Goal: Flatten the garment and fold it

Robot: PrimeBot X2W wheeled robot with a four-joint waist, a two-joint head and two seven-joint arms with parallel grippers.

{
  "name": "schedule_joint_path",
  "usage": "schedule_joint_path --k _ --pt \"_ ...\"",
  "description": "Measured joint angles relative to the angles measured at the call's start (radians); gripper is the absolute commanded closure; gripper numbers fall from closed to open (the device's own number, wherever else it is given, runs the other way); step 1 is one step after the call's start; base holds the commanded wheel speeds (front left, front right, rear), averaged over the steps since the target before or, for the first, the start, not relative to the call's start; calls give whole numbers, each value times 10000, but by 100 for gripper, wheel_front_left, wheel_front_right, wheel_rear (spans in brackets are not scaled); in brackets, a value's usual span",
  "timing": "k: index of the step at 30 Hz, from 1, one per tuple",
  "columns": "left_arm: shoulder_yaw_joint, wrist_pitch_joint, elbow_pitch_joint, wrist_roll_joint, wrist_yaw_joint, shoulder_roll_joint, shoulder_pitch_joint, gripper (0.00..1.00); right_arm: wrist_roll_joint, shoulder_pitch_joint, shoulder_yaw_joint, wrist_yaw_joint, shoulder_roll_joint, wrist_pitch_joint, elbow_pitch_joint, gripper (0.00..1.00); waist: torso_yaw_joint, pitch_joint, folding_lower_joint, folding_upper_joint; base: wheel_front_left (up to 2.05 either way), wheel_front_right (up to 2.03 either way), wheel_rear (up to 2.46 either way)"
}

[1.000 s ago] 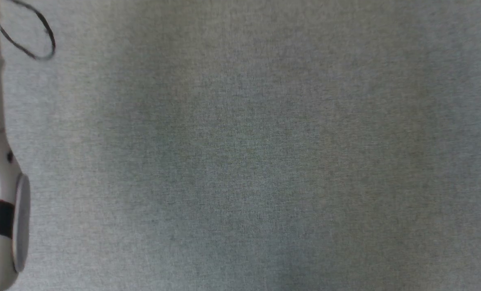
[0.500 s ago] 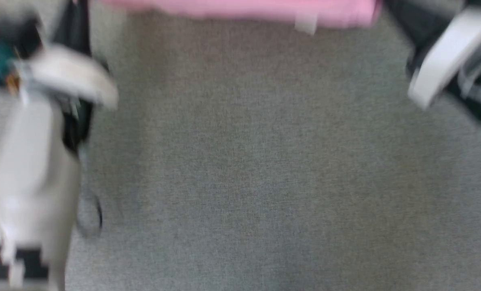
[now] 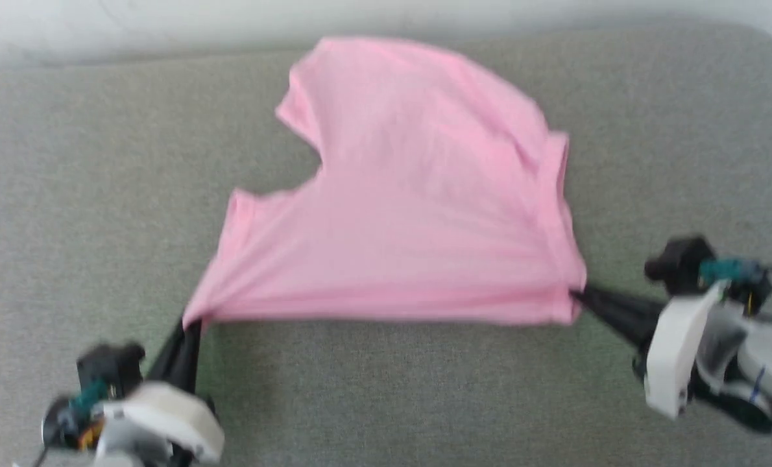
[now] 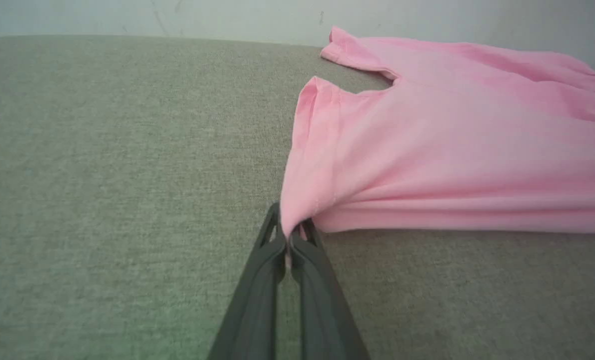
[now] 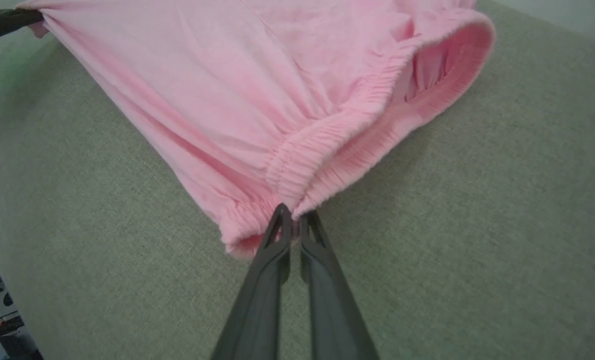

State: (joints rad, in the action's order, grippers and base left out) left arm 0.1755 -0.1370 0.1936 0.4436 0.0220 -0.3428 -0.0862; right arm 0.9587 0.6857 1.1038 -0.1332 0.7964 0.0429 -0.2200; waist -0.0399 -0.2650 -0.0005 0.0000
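Pinching the garment (image 3: 399,214) at opposite ends of its near edge, the left fingers (image 3: 180,350) and the right fingers (image 3: 613,311) are each clamped on cloth in the head view. The garment lies spread beyond their tips on the grey tabletop (image 3: 386,402), its edge drawn taut between them.

In the left wrist view, the left fingers (image 4: 265,280) are closed on a thin pinch of hem right at their tips. The rest of the garment (image 4: 452,165) lies flat ahead and off to one side.

In the right wrist view, the right fingers (image 5: 267,285) grip the gathered elastic edge (image 5: 327,145), which bunches and gapes just past the tips.

Both grips look shallow. If the arms pull further apart, a corner could slip free. The bunched elastic could also carry a crease into the fold.
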Motion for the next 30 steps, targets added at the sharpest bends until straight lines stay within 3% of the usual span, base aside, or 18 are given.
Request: schedule_joint_path --k 9,16,22,30 --pt "96 995 -1756 232 640 -136 2839 100 52 -2083 240 2 378 -290 744 100 61 1202 1 0 0 0 0" --pt "182 1618 -2621 213 872 -472 3711 100 17 -3359 -541 2 516 -318 1336 100 272 1553 3 0 0 0 0" --pt "366 1618 -2771 -403 805 -915 2575 100 -169 -3628 -1812 2 286 -337 1676 100 224 1478 5 0 0 0 0" --pt "899 1588 -1664 -961 -35 -1039 -627 100 -424 -3597 -3216 4 -268 -713 1906 100 -64 1011 6 1 0 0 0"
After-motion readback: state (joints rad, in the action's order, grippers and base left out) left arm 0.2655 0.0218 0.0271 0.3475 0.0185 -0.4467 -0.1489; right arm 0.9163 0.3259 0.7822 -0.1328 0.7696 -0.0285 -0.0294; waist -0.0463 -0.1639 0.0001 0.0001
